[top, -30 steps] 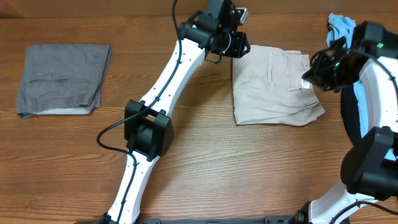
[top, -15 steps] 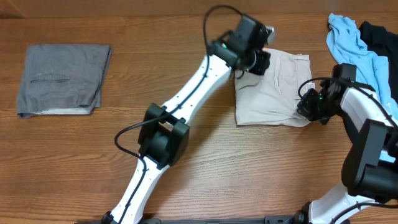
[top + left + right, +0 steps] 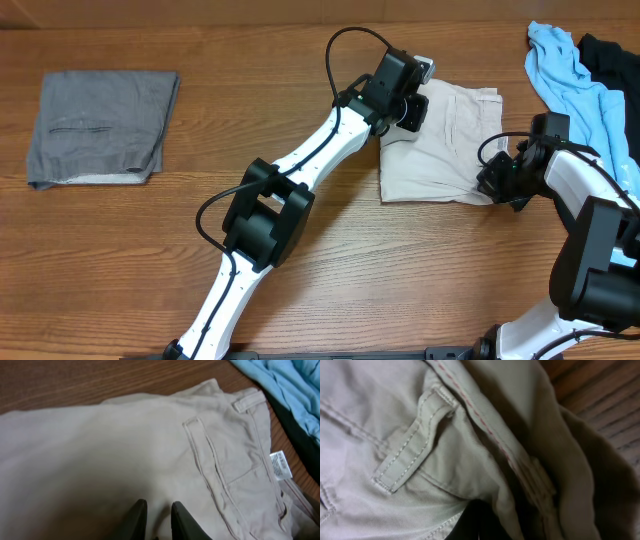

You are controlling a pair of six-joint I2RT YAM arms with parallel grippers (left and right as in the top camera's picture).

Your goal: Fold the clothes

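A folded grey garment (image 3: 100,125) lies by the table's (image 3: 230,90) left edge, with bare wood beside it. The beige shorts (image 3: 445,150) lie right of centre. The left gripper (image 3: 158,505) is over their far left corner, jaws narrow; I cannot tell whether they pinch cloth. The right gripper (image 3: 495,182) has its jaws closed on the shorts' right edge, near a blue garment (image 3: 565,65) at the far right corner.

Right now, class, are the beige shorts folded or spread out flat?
Folded: the shorts lie as one compact rectangle on the table, and the right wrist view shows their fabric layers stacked over one another.
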